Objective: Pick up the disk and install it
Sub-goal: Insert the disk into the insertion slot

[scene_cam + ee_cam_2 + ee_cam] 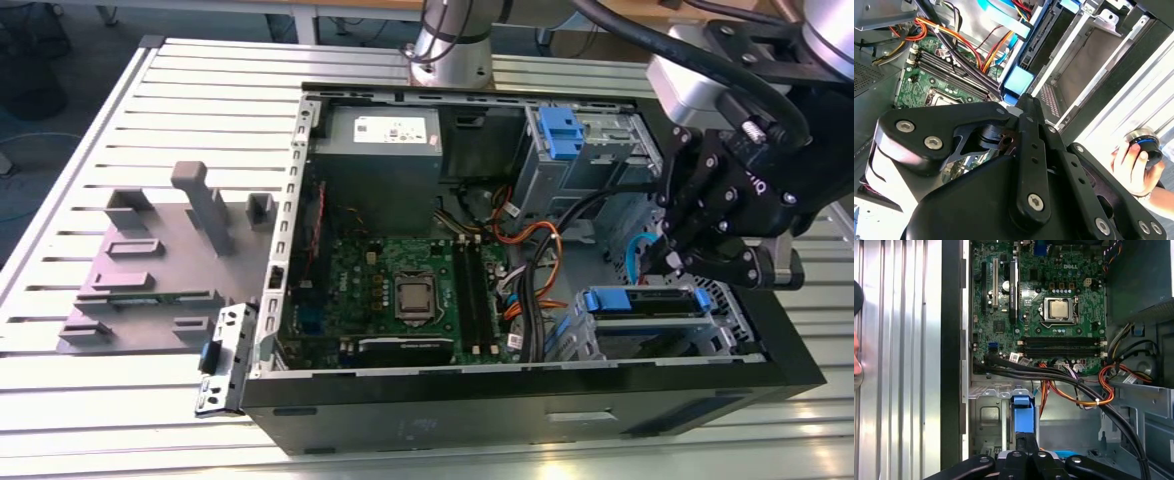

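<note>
a: ribbed aluminium bench (160, 100) carried the open black computer tower (534, 400). where was the disk?

b: the flat silver disk in its blue plastic carrier (645, 302) lay in the grey metal bay, just under the black gripper (710, 262).

a: claw?

b: couldn't tell (linkage hid it). i'd press squarely, clear of the orange cables (1079, 397). print was too small to read.

This is a robot lab or workshop: an open computer case (534, 380) lies on a ribbed metal table (200, 110), with grey holders (147, 260) beside the case.
</note>
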Robot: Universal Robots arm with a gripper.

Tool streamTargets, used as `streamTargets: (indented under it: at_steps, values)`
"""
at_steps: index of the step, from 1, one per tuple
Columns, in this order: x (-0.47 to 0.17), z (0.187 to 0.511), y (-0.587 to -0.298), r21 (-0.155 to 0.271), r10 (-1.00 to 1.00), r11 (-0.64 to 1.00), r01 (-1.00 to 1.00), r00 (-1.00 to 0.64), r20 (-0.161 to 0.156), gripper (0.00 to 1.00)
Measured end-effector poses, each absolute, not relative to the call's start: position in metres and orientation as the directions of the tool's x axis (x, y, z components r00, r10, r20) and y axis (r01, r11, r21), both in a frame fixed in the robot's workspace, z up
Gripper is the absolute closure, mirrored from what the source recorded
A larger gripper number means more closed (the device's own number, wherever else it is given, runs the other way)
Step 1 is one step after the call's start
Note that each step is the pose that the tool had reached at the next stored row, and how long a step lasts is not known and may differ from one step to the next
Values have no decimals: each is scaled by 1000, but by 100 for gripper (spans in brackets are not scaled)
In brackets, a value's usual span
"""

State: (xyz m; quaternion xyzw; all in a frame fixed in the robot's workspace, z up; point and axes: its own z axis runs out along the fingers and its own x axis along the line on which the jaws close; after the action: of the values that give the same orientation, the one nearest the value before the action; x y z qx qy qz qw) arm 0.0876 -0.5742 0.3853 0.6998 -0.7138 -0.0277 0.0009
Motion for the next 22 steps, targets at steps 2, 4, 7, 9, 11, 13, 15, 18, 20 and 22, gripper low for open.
streamTargets:
  at_steps: [2, 4, 7, 9, 11, 13, 15, 18, 20, 22]
  values:
    - [89, 385, -574, 41, -999, 19, -999, -21, -37, 89]
    - [90, 385, -574, 41, -999, 19, -999, -21, -37, 89]
    - [91, 384, -574, 41, -999, 19, -999, -21, -37, 89]
    - [92, 384, -574, 41, -999, 19, -999, -21, -37, 89]
    - [92, 383, -574, 41, -999, 19, -999, -21, -37, 89]
    - [93, 382, -574, 41, -999, 19, -999, -21, -37, 89]
    - [93, 381, -574, 41, -999, 19, -999, -21, -37, 89]
    - [94, 379, -574, 41, -999, 19, -999, -21, -37, 89]
    - [95, 378, -574, 41, -999, 19, -999, -21, -37, 89]
    - [96, 377, -574, 42, -999, 19, -999, -21, -37, 89]
